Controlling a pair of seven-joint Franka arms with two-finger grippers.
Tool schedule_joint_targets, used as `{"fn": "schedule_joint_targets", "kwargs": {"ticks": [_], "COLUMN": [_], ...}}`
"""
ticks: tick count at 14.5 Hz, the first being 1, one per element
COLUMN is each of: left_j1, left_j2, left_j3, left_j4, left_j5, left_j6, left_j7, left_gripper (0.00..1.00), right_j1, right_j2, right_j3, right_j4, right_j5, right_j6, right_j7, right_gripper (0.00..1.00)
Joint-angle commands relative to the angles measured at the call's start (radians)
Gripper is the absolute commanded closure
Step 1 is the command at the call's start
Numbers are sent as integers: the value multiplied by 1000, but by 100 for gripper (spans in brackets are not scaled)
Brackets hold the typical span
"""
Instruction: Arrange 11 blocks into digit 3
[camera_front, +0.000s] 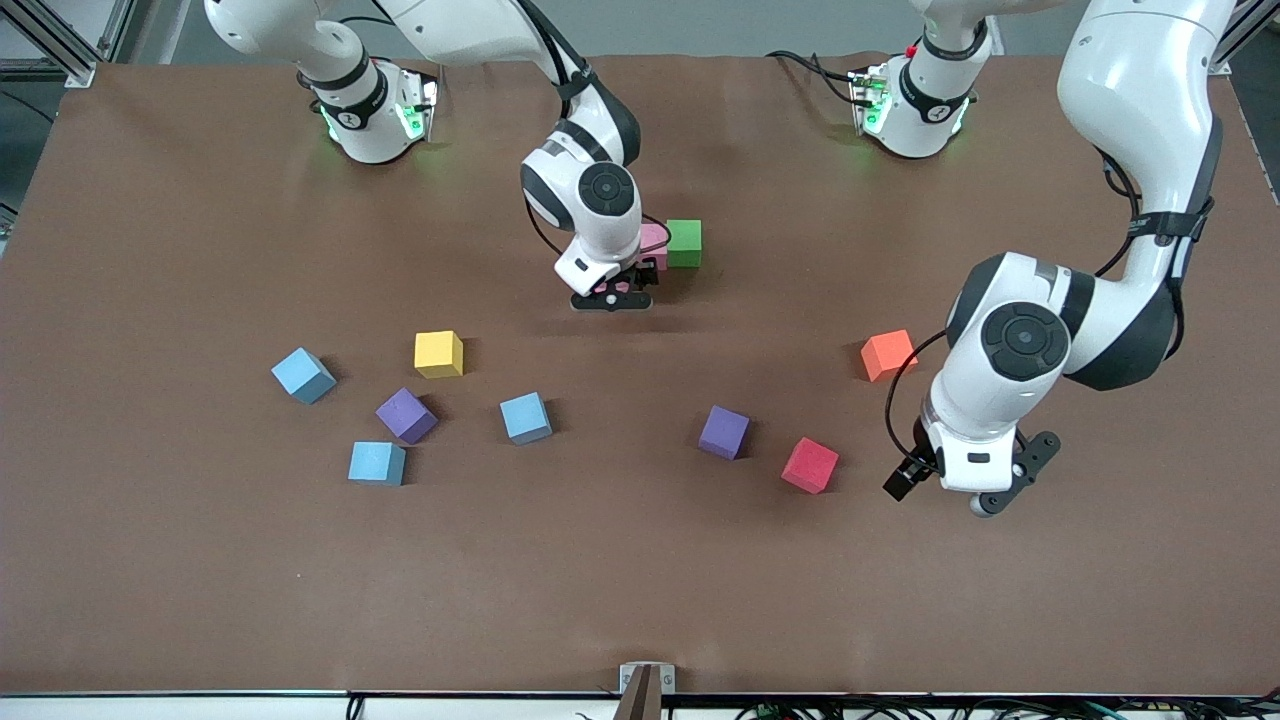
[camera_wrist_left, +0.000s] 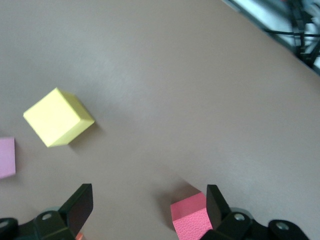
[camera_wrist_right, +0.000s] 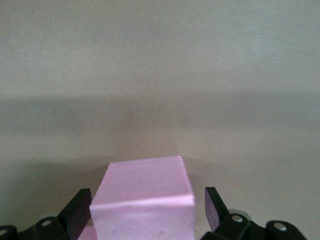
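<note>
Barely started when I looked: my right pincer (camera_front: 622, 287) stood wide around a pink block (camera_wrist_right: 143, 200) beside the green block (camera_front: 685, 243), left pincer (camera_front: 962, 489) hung wide over the counter (camera_front: 640, 590) near the red block (camera_front: 810, 465), other blocks lay scattered.

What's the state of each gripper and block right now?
Right gripper: open, around pink block.
Left gripper: open, empty, near red block.
Pink block: between right gripper's fingers, not clamped.
Green block: flat, second pink block beside it.
Other blocks: scattered, apart.
</note>
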Motion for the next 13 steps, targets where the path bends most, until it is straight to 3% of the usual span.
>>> {"fn": "schedule_joint_targets", "kwargs": {"ticks": [1, 4, 6, 9, 13], "left_j1": [-21, -49, -50, -27, -3], "left_j2": [49, 128, 130, 79, -8], "left_j3": [-1, -1, 1, 1, 1], "left_j4": [66, 180, 198, 192, 194], "left_j5": [14, 18, 18, 22, 11], "left_j6": [-23, -22, -20, -28, -201], "left_j7": [55, 89, 208, 359, 533], "left_gripper": [0, 0, 0, 0, 0], "right_j1": [-34, -75, -127, -227, -333], "right_j2": [-86, -123, -126, -119, -47], "right_j3": [12, 12, 12, 12, 12], "right_j4": [-22, -13, 22, 91, 217], "right_j5": [3, 5, 3, 3, 5], "right_j6": [-81, -122, -158, -190, -187], "right_j7": [3, -52, -115, -280, -538], "right_gripper": [0, 0, 0, 0, 0]}}
